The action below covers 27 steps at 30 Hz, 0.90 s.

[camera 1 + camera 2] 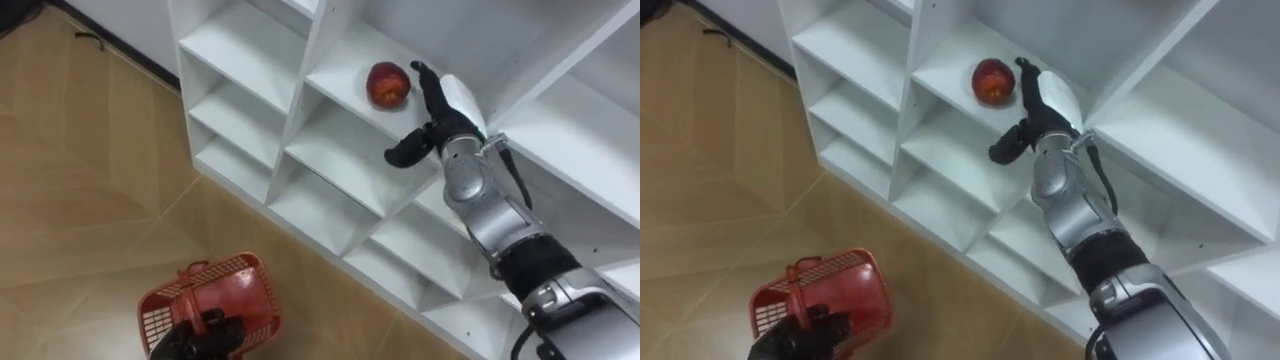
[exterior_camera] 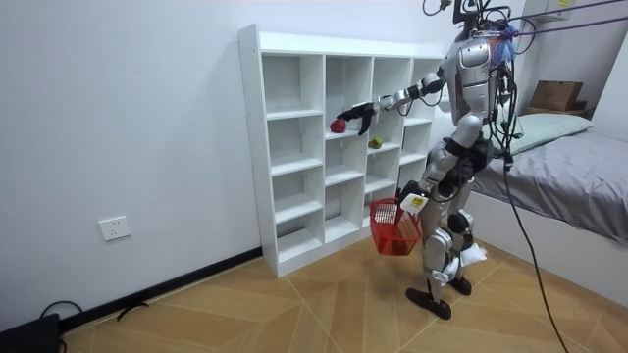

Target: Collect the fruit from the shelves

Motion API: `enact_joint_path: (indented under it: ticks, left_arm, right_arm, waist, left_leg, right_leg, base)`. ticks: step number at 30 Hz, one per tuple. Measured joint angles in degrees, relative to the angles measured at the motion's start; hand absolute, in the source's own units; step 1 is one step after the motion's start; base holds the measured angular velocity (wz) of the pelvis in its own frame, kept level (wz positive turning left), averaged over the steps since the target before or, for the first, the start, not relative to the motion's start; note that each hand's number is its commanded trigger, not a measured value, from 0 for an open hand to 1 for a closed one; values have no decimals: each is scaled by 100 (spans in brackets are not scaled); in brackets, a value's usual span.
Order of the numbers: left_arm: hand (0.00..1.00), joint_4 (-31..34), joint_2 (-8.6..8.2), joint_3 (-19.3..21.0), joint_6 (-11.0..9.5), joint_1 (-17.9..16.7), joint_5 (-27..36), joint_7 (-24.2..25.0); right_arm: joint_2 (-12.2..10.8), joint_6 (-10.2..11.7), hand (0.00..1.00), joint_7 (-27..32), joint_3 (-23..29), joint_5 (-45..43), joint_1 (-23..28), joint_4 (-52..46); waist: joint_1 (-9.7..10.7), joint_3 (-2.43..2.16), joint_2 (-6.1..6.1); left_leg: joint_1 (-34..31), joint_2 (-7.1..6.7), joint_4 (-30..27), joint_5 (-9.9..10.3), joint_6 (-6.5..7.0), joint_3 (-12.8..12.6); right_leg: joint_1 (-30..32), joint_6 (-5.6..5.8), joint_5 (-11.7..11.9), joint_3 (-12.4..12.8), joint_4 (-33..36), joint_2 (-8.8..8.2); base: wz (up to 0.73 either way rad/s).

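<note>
Closest to me, the left hand [image 1: 200, 335] is clenching the handle of the red basket [image 1: 250, 300], dark fingers curled round it. I am carrying the basket low, at about hip height in the room view. There it is waiting below the shelves as a ready drop point and staying clear of the other arm's reach.

Past the basket, the wooden floor [image 1: 80, 200] is running up to the foot of the white closet [image 1: 330, 150], and the robot is standing just in front of it. That stance is putting the upper compartments within arm's length.

Farther out, the right arm is spanning the gap from shoulder to shelf. The right hand [image 1: 440, 115] is hovering inside an upper compartment, released and holding nothing, with its fingers straight and the thumb hanging apart from them. I am holding it wide so that it can wrap the fruit rather than knock it deeper.

The red apple [image 1: 388, 84] is lying on the shelf board just beside those fingertips, on the robot's left of them. They are not touching it.

Farthest along, a small greenish fruit [image 2: 375, 142] is sitting in the neighbouring column, to the room view's right of the apple. I judge it is waiting for a later pick.
</note>
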<state>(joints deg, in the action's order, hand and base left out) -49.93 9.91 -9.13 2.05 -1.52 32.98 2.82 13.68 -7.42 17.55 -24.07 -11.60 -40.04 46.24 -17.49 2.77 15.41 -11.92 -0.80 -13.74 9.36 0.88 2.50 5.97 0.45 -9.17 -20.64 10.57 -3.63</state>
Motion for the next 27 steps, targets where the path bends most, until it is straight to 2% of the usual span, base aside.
enact_joint_path:
  ticks: [2, 10, 14, 27]
  left_arm:
    - [100, -26, 10, 0, -5, 16, 1, -1]
    - [100, -144, 27, -21, -44, 81, 0, -58]
    - [100, -171, 10, -31, -85, 102, 15, -118]
    - [100, -185, -47, -26, -88, 179, 13, -115]
  right_arm:
    - [2, 9, 0, 106, 1, 0, -78, 12]
    - [1, 59, 0, 508, 0, 20, -349, 8]
    - [0, 269, 0, 695, 1, 29, -408, 7]
    - [0, 318, 0, 811, 87, 135, -482, -283]
  waist:
    - [1, 14, 13]
    - [-5, 15, 18]
    - [-8, 22, 13]
    - [-4, 26, 8]
  left_leg:
    - [-40, 4, -13, -2, -4, 9]
    - [-148, 1, -52, -3, -5, 39]
    - [-162, 4, -75, -3, -6, 46]
    - [-347, 7, -125, -4, -7, 46]
  right_leg:
    - [25, -9, 5, -8, -4, 7]
    - [112, -14, 8, -10, 4, 5]
    - [114, -13, 8, -4, 4, 3]
    - [273, -39, 25, -4, 9, 16]
  base:
    - [2]
    - [1]
    - [2]
    - [0]
